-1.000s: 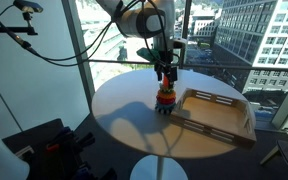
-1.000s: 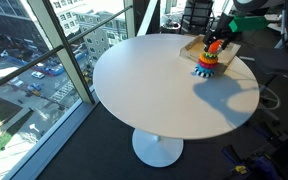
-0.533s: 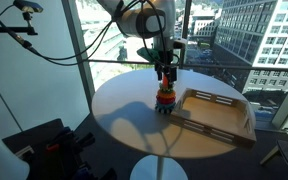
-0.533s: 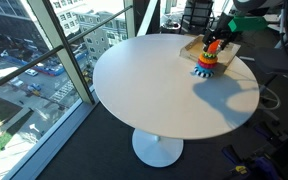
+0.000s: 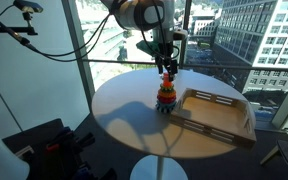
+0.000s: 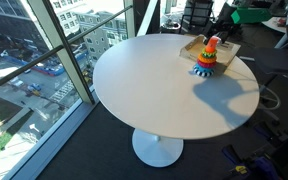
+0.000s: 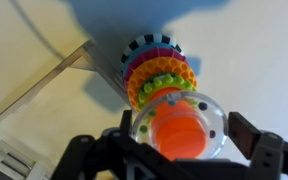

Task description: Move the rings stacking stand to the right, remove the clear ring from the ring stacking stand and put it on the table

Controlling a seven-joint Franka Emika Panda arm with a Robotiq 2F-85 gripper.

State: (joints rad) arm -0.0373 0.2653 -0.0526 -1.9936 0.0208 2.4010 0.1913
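The rings stacking stand point(image 5: 166, 97) point(image 6: 206, 62) stands upright on the table point(image 5: 124, 115) point(image 6: 149, 85), right beside the wooden tray. My gripper point(image 5: 169, 68) point(image 6: 217, 30) hovers just above its orange-red peg top. In the wrist view the gripper point(image 7: 181, 128) is shut on the clear ring point(image 7: 214, 112), one finger against each side of it. The ring sits close to the camera, with the peg top showing through it. Below it the stand's point(image 7: 156, 65) coloured rings taper away toward the table.
A rectangular wooden tray point(image 5: 224, 115) point(image 6: 191, 46) point(image 7: 34, 100) lies on the table next to the stand. Tall windows surround the table. Dark equipment sits on the floor beside the pedestal point(image 5: 54, 145).
The jaws have narrowed a little onto the clear ring, and the gripper has risen from the top of the stand. The stand has stayed in place.
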